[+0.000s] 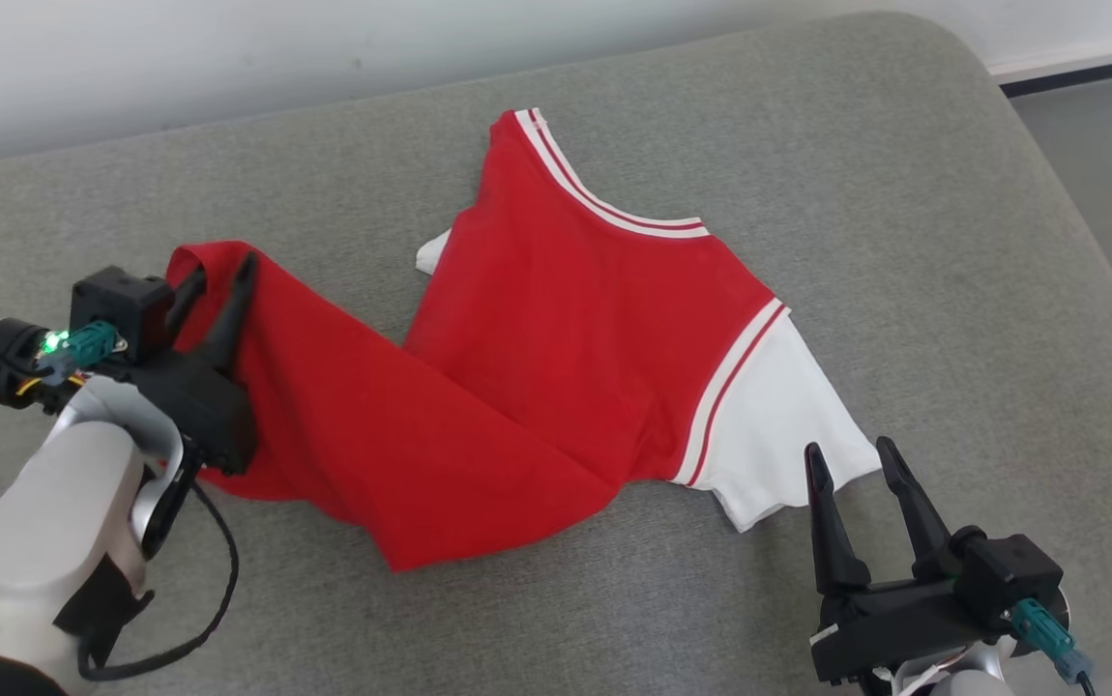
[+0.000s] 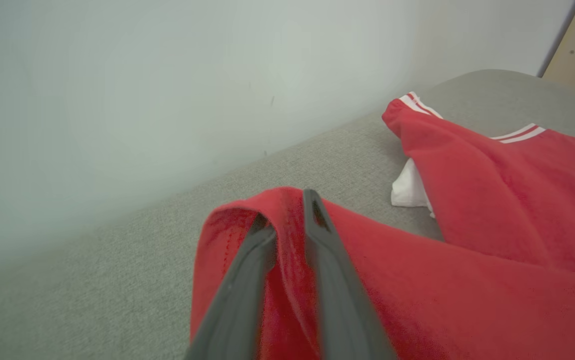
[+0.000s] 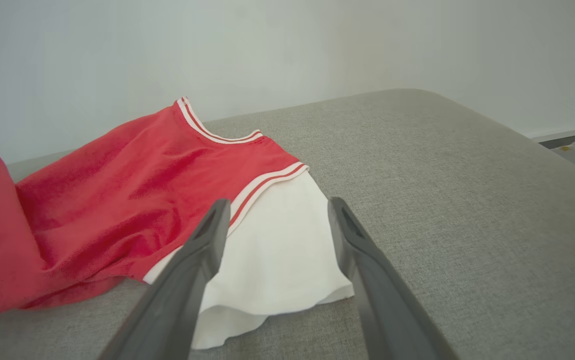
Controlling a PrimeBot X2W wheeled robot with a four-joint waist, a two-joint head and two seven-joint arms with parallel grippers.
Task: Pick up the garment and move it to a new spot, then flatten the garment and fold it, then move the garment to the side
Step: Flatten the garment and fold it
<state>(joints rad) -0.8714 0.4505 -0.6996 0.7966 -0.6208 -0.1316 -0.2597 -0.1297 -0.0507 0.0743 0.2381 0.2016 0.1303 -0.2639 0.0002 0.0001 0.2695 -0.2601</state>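
The garment (image 1: 556,319) is a red shirt with white sleeves and red-and-white striped trim, lying crumpled and twisted on a grey cushion (image 1: 904,193). My left gripper (image 1: 224,266) is at the shirt's left red edge. Its fingers are slightly parted, and a raised fold of red cloth (image 2: 287,235) lies between them and drapes over one fingertip. My right gripper (image 1: 849,447) stands open just in front of the white sleeve (image 1: 778,416), apart from it. In the right wrist view the sleeve (image 3: 277,250) lies between and beyond the open fingers (image 3: 202,240).
A pale wall (image 1: 131,58) runs along the cushion's far edge. The cushion's rounded right corner drops to a grey floor (image 1: 1107,174). Bare grey fabric lies to the right of and in front of the shirt. A black cable (image 1: 218,580) hangs off my left forearm.
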